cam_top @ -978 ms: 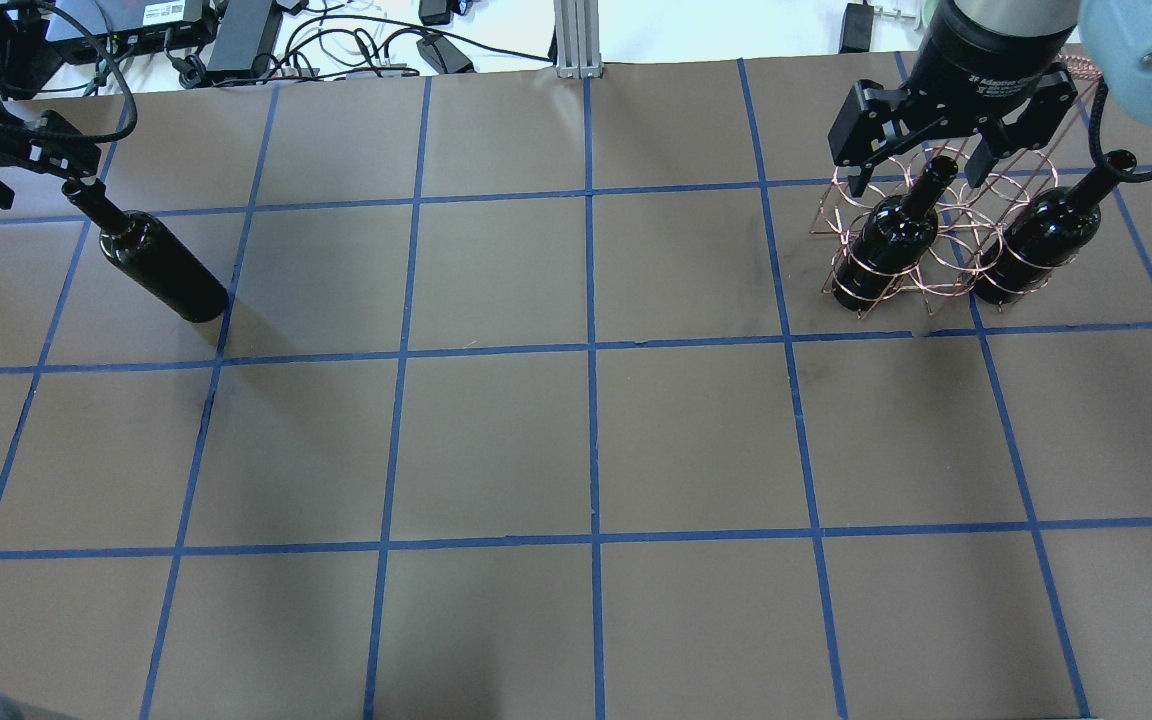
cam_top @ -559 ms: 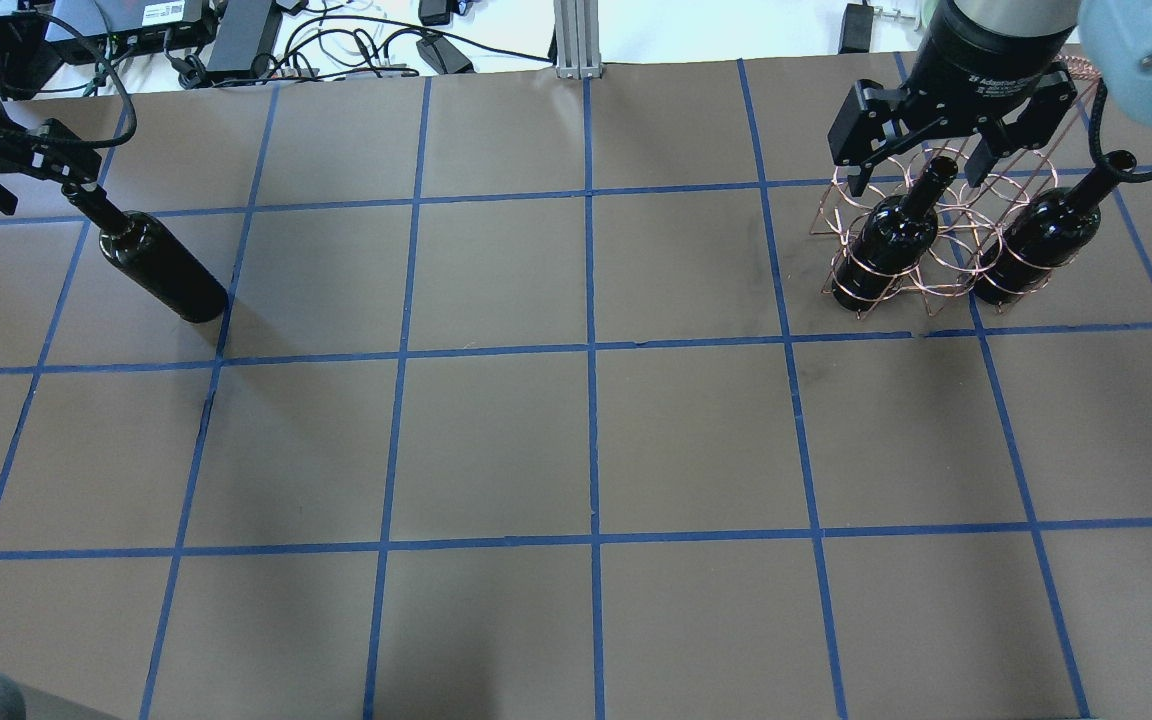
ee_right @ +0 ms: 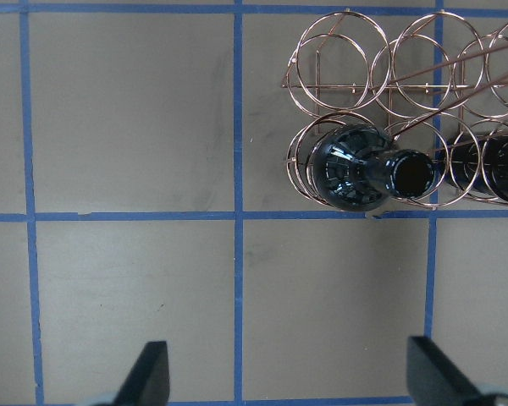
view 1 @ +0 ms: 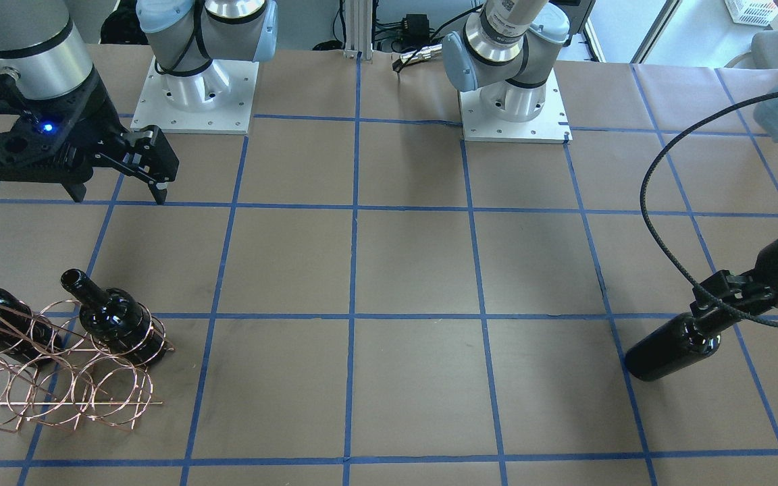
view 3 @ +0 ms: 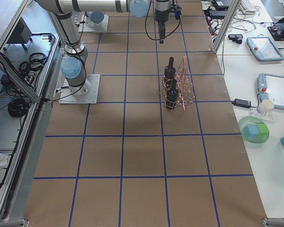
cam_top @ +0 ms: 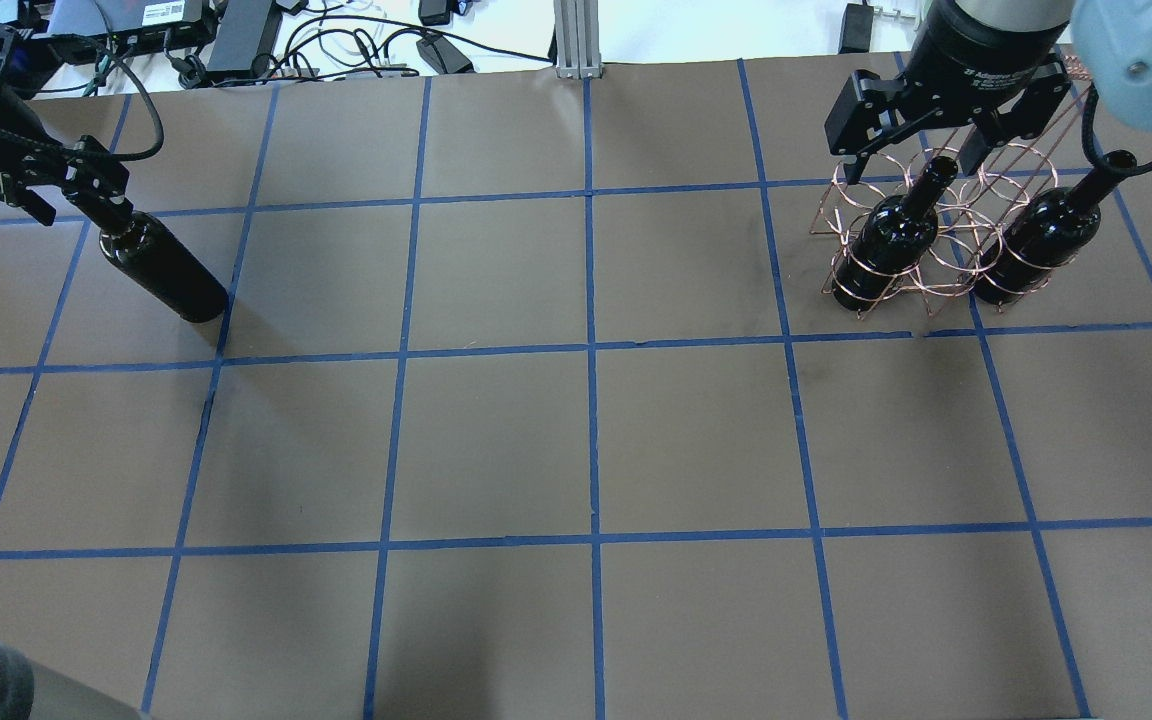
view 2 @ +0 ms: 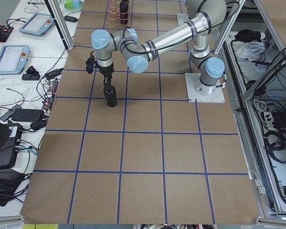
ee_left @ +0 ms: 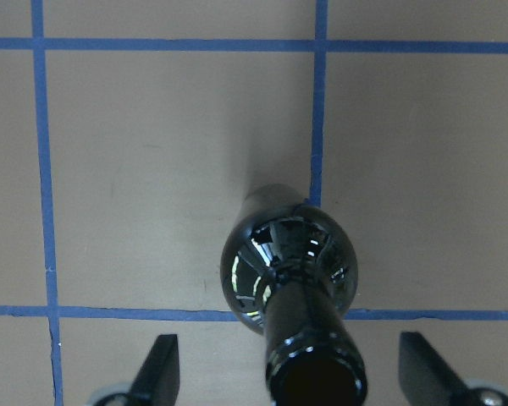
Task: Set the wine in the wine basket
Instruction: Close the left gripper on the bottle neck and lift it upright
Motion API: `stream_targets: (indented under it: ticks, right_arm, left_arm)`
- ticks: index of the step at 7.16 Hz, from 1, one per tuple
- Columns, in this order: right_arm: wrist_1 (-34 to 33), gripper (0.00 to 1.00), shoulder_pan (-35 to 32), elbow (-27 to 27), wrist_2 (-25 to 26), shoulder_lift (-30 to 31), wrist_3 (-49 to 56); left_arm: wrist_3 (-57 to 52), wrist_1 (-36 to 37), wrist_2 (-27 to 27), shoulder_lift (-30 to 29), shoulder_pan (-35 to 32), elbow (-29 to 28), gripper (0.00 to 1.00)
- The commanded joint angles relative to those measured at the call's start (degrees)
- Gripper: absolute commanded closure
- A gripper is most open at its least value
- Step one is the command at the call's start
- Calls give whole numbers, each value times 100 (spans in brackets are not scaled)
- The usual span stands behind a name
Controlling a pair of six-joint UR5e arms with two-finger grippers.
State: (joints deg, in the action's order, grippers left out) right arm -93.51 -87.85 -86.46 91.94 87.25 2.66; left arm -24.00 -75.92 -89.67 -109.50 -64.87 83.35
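A near-black wine bottle (cam_top: 161,270) stands upright on the table at the left and also shows in the front view (view 1: 672,347). My left gripper (cam_top: 86,195) is open, with the fingers (ee_left: 161,368) wide apart on either side of the neck (ee_left: 309,355) and not touching it. The copper wire wine basket (cam_top: 941,215) stands at the far right. It holds two bottles: one (cam_top: 886,245) in a front ring and another (cam_top: 1041,235) beside it. My right gripper (cam_top: 911,160) is open and empty, above the basket and the first bottle's neck.
Blue tape lines cross the brown paper table top (cam_top: 586,430). Cables and power bricks (cam_top: 236,35) lie beyond the far edge. The empty rings of the basket (ee_right: 389,59) lie on its far side. The two arm bases (view 1: 190,88) stand on the robot's side.
My left gripper has moved in over the left bottle's neck, so the neck now sits between its open fingers. My right gripper has hardly moved and is still above the basket.
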Motion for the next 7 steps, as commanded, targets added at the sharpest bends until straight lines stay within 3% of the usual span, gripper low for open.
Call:
stream_targets:
  ticks: [1,2,4,6,7]
  right_arm:
    - [17,0,5,-2,35,3,-2]
    - [34,0,5,-2,-1,37,-64]
    - [61,0,-21,-2,7,82,-64]
    - [61,0,-21,-2,-36,64,6]
    - [61,0,-21,-2,-36,73,6]
  left_arm:
    - [9,7,20,-2,-8,-3,30]
    - [18,7,20,-2,-8,-3,30]
    - [9,16,20,-2,-17,-3,46]
    - [9,16,29,-2,-17,-12,69]
    - [9,16,29,-2,-17,-12,72]
